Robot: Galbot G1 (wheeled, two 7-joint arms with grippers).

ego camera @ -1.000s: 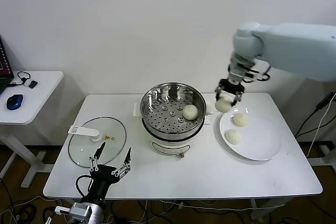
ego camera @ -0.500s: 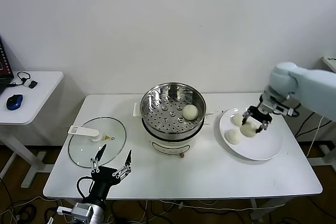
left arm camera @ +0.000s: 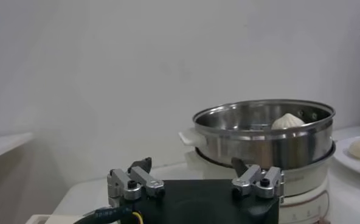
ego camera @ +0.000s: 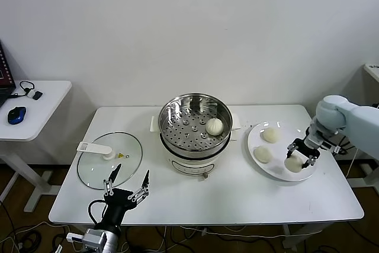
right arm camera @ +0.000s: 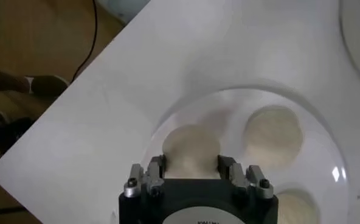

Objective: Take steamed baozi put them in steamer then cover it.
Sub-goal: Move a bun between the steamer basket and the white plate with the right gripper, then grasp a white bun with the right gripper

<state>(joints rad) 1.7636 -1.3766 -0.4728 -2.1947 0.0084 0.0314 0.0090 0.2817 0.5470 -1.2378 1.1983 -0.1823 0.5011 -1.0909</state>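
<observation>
Right tool (ego camera: pixel 298 157) grips a baozi (ego camera: pixel 294 163) over the plate (ego camera: pixel 308 173), right of the steamer (ego camera: pixel 194 124) (one baozi (ego camera: pixel 214 126) inside); left tool (ego camera: pixel 125 185) gapes near the cover (ego camera: pixel 110 159); right wrist: fingers (right arm camera: pixel 153 168) clamp that baozi (right arm camera: pixel 191 149).

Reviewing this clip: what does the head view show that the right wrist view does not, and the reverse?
Only the head view shows the steamer holding one baozi, the cover lying flat on the table, and the open left gripper parked at the near edge. Only the right wrist view shows, close up, the floor beyond the table edge. Both show the plate with three baozi and the right gripper shut on the baozi nearest the table's right edge.
</observation>
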